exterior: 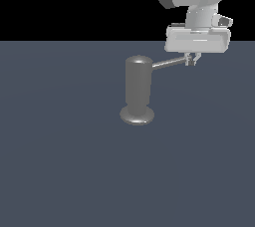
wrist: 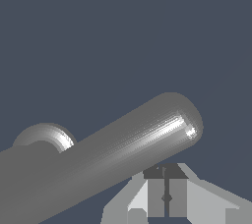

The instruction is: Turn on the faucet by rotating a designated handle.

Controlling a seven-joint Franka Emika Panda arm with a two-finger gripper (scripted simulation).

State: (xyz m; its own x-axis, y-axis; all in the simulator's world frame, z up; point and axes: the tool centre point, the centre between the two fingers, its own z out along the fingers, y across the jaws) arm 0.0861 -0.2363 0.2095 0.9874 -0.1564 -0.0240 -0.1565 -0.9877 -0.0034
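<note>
Faucet (exterior: 138,91) stands upright on the dark floor (exterior: 60,161), flared base down, near scene centre. I see 1 handle (exterior: 168,63), a thin rod going out from the cylinder's upper part toward the exterior view's right, tilted slightly up. Gripper (exterior: 192,60) hangs from above w/ its tips right at the rod's outer end; contact can't be confirmed. In wrist view the handle (wrist: 123,154) fills the frame, rounded end close up, fingers (wrist: 156,196) pressed together, nothing pinched between them. Gripper (wrist: 166,196) sits just beside the rod tip.
</note>
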